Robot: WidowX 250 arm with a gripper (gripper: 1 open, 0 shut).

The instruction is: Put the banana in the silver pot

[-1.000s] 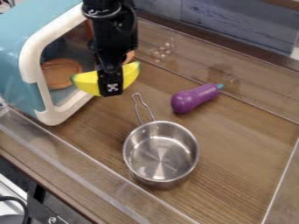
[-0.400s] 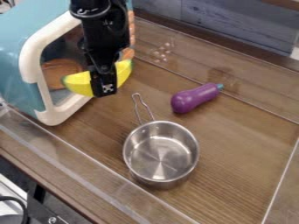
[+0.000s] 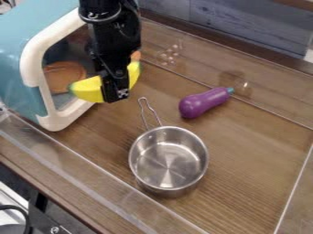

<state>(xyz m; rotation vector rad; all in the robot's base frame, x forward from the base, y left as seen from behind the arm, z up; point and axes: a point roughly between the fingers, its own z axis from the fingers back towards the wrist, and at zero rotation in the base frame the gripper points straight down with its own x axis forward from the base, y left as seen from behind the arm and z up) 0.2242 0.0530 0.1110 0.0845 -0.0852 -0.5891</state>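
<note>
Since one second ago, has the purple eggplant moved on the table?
No. The purple eggplant lies in the same spot, right of the silver pot handle.

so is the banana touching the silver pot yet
Apart. The camera view shows the banana up by the tool, with bare wood between it and the silver pot.

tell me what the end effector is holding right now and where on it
The end effector is closed on the banana, gripping it around its middle, just in front of the toy microwave's opening. The silver pot is empty.
</note>
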